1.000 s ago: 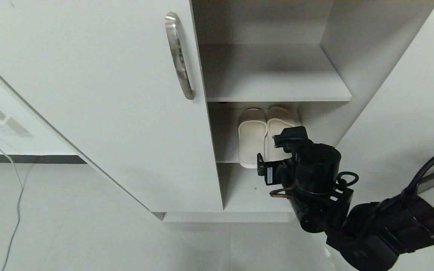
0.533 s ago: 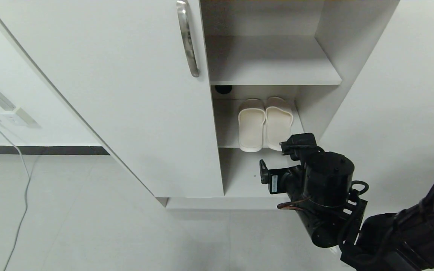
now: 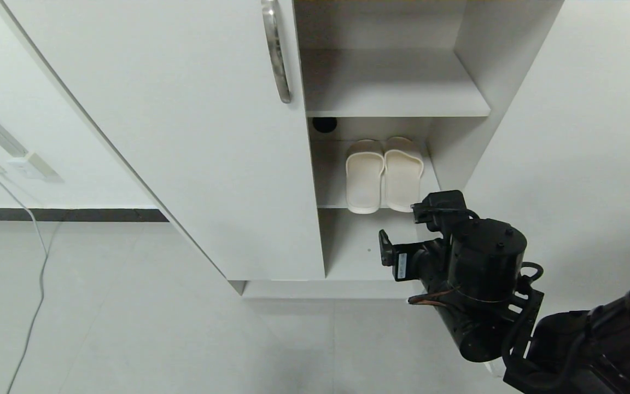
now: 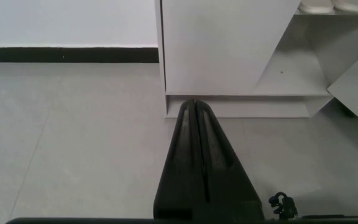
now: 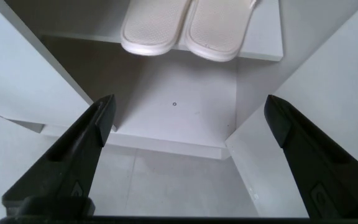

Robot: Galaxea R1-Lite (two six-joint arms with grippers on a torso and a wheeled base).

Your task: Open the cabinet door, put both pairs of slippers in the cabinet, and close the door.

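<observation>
The black, wedge-shaped left gripper [image 4: 194, 107] is hanging over the pale tiled floor [image 4: 73, 137], fingers pressed together, tips facing the white cabinet [image 4: 229, 43]. A pair of cream slippers [image 4: 325, 6] is lying on a white shelf [image 4: 353, 15] above the open bottom compartment [image 4: 291, 71]. A black skirting strip [image 4: 67, 55] is running along the white wall [image 4: 67, 22].

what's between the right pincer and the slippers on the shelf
Nothing. In the right wrist view the stretch from the open right pincer to the slippers is bare air, above the cabinet's bottom shelf.
</observation>
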